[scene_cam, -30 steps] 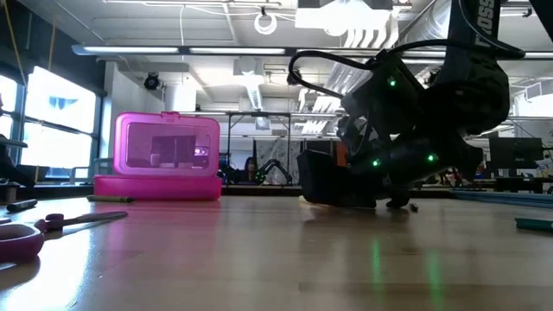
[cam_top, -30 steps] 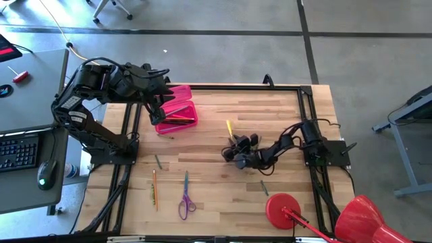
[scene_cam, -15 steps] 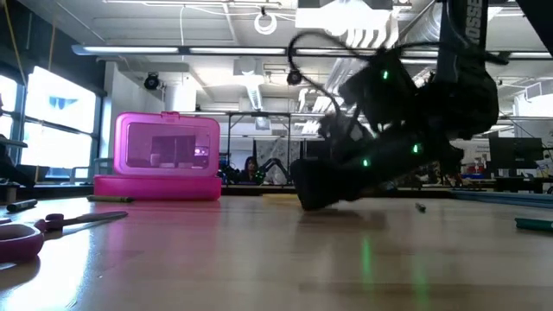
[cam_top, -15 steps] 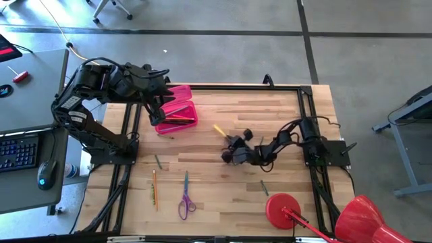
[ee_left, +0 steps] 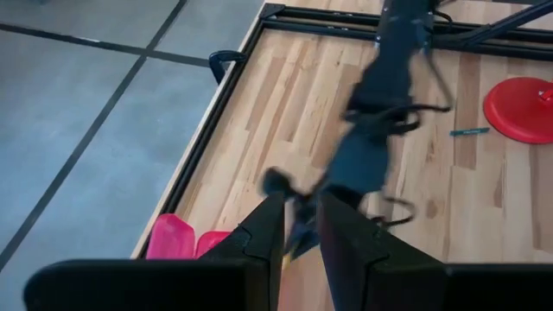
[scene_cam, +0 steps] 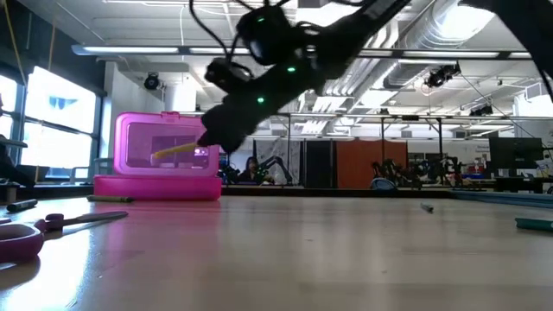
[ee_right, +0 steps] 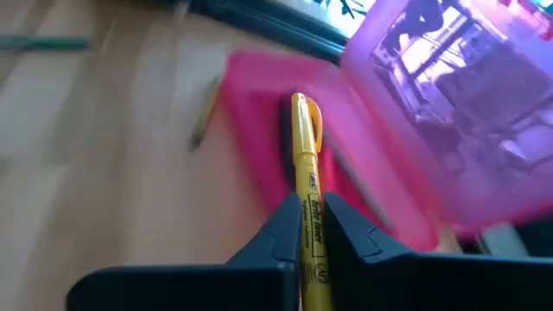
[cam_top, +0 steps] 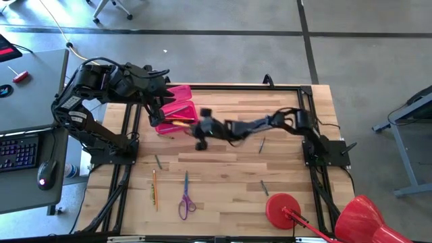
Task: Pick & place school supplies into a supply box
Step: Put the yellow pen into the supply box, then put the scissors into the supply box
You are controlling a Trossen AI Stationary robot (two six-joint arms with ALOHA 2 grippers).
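On the wooden table [cam_top: 229, 169], right gripper [ee_right: 313, 226] pinches a yellow pen [ee_right: 308, 173].

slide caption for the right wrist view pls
Right gripper shut on a yellow pen, carried toward the open pink supply box.

Bright, even overhead daylight; motion blur on the right arm [cam_top: 250, 126]; soft shadows.

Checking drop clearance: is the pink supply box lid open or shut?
Open. The supply box lid stands upright behind the tray; the right wrist view shows it raised too.
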